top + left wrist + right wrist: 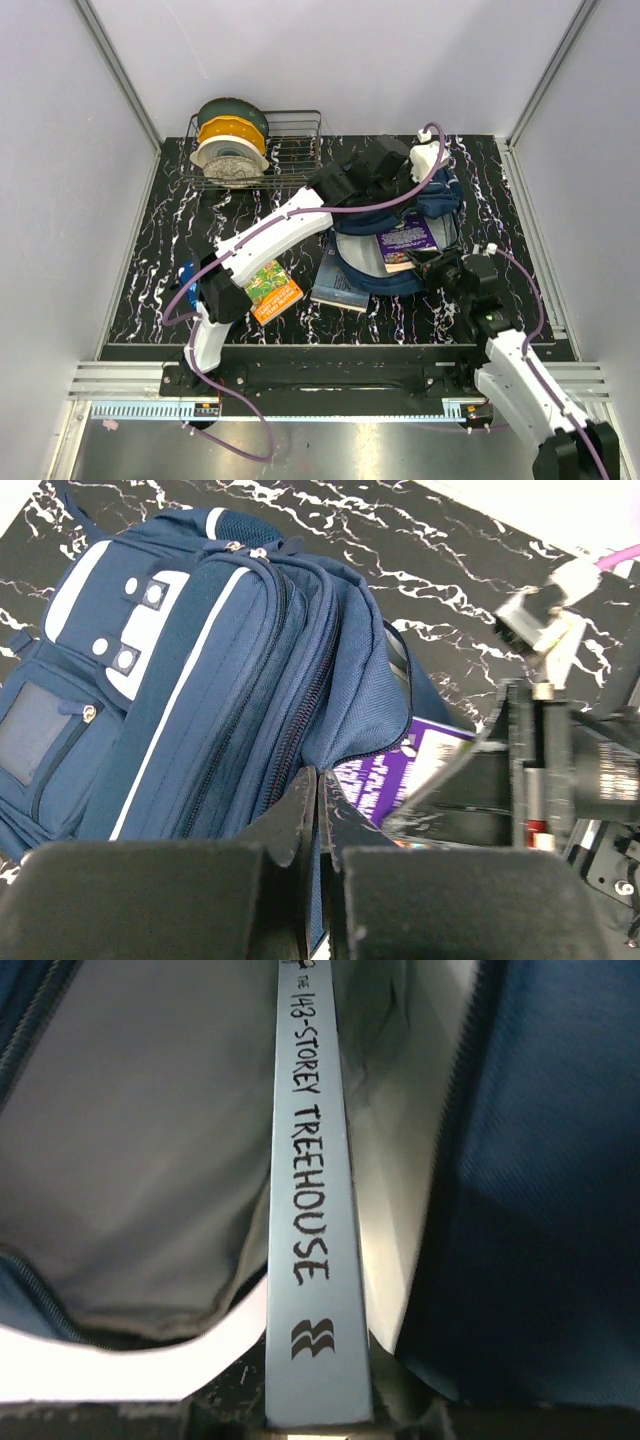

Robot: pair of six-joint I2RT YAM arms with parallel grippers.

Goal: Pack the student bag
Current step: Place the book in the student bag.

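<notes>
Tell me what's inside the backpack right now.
A purple book sits partway in the backpack, against grey lining. Anything deeper is covered by the book and the blue fabric.

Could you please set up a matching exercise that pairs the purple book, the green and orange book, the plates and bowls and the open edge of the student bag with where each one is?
Things:
1. purple book
2. green and orange book
3. plates and bowls
4. open edge of the student bag

Places:
A. in the wire rack
B. pinched by the left gripper
C. flat on the table
D. held by the right gripper at the bag's opening

Pairs: 1-D, 2-C, 3-A, 4-B
</notes>
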